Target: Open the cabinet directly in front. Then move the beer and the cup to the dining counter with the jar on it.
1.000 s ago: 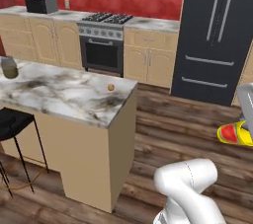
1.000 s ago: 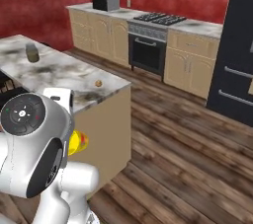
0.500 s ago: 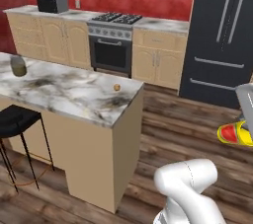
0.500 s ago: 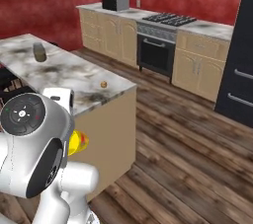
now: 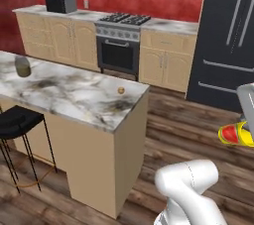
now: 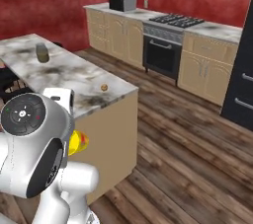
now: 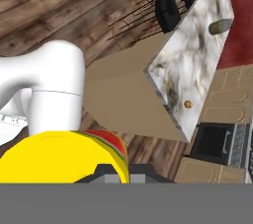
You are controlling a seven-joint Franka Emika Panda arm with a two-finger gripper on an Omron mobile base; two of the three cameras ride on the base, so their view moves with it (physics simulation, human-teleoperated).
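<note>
My gripper (image 7: 123, 173) is shut on the yellow cup (image 7: 64, 156) with its red-orange mark. The cup (image 5: 237, 135) hangs at the right edge of the left base view, over the wood floor, and shows beside my arm in the right base view (image 6: 76, 142). The dining counter (image 5: 74, 95) with its veined marble top lies ahead to the left, apart from the cup. The jar (image 5: 22, 66) stands near its far left end, also seen from the right base (image 6: 42, 53) and the hand (image 7: 220, 26). The beer and the cabinet are out of view.
A small brown ball (image 5: 121, 90) lies near the counter's far right corner. Black stools (image 5: 20, 122) stand along its left side. Behind are low tan cabinets, a stove (image 5: 121, 45), a microwave (image 5: 60, 3) and a black fridge (image 5: 230, 35). Wood floor lies between.
The whole picture has shifted: the base has moved, and the dining counter now sits closer and further right in the views. The cup stays in the shut gripper.
</note>
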